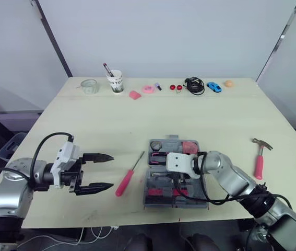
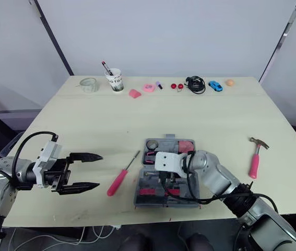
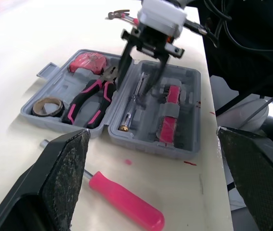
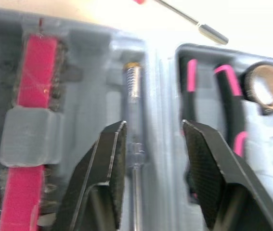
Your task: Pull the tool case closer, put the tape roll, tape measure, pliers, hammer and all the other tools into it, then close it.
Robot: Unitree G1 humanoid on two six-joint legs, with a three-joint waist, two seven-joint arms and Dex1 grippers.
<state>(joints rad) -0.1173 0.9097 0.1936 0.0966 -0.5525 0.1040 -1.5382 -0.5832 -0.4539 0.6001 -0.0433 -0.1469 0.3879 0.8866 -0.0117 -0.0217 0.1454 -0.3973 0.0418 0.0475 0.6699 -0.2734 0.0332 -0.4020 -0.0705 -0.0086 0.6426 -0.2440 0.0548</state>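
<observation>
Grey plastic tool case (image 3: 187, 110): lies open, centre of the table's front edge. Right gripper (image 4: 153, 125): directly above the case's nearer half, fingers partly spread, empty, over a slim silvery tool (image 4: 133, 79). Left gripper (image 1: 111, 170): spread wide, empty, left of the pink-handled screwdriver (image 1: 126, 180) beside the case.

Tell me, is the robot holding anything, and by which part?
Nothing is held: left tool open over the table, right tool open above the tool case.

Tool case (image 3: 146, 143) is moulded in matt grey plastic, tbh. Screwdriver (image 3: 122, 202) at its 9 o'clock is given a glossy pink plastic handle and bare metal shaft. Counter (image 1: 137, 120) is finished smooth, matt.
</observation>
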